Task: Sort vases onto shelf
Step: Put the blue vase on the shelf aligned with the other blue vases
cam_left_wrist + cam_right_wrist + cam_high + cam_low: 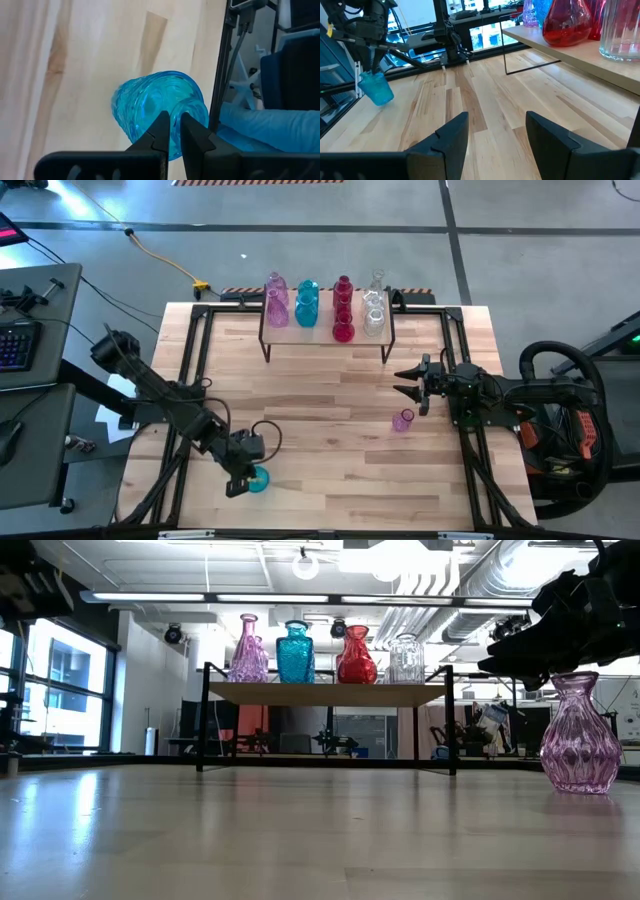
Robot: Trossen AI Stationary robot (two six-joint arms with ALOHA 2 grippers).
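Observation:
A teal glass vase [259, 479] is near the table's front left, with my left gripper [243, 477] shut on it; in the right wrist view the vase [376, 89] hangs tilted under that gripper. A pink vase [402, 420] stands upright on its base on the table at the right. My right gripper [402, 380] hovers open just beyond it, fingers pointing toward the table's left, touching nothing. At the far middle, the shelf [325, 338] carries several pink, teal, red and clear vases, standing upright. My left gripper pinches the teal vase's wall at its mouth rim [173, 134] between its two fingers, which stand almost together. They come at it steeply from above. The vase hangs tilted below them, base [383, 100] lowest; whether the base clears the table I cannot tell.
Black frame rails [190, 380] run along the table's left and right sides. Bare wood [320, 410] lies between the teal vase and the shelf. The shelf's thin black legs [266, 350] stand on the table. A desk with a keyboard [18, 340] sits beyond the left edge.

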